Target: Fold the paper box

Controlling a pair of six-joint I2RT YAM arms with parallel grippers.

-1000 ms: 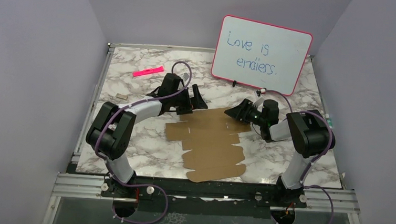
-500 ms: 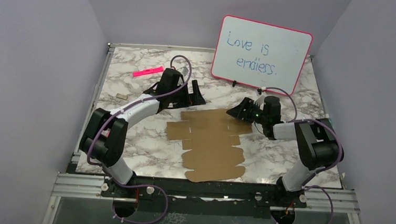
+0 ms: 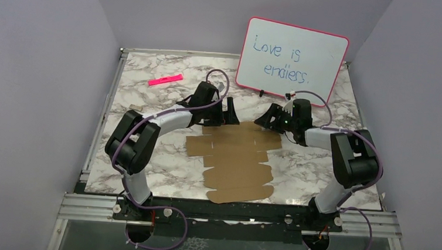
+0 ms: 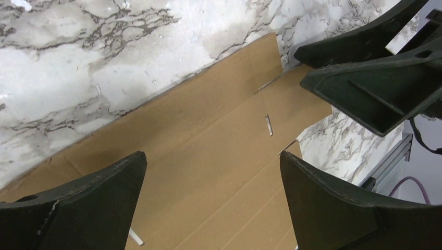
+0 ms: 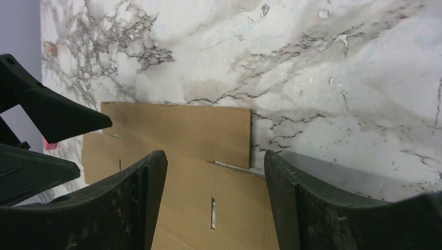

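paper box (image 4: 208,156) cut off at bottom in both wrist views; tan bit (image 3: 133,105) too small to ID, maybe cardboard.

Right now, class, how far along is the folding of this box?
Done: nothing is folded yet; the cardboard sheet lies flat on the table. In hand: the left gripper and right gripper, both open, are at its far edge, gripping nothing. Left: every crease, flap and tab.

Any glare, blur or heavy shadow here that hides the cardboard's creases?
Top external: soft, even light, the paper box sharp, the whiteboard legible without glare. Left wrist: creases and slots crisp. Right wrist: a soft grey shadow on the table, creases clear.
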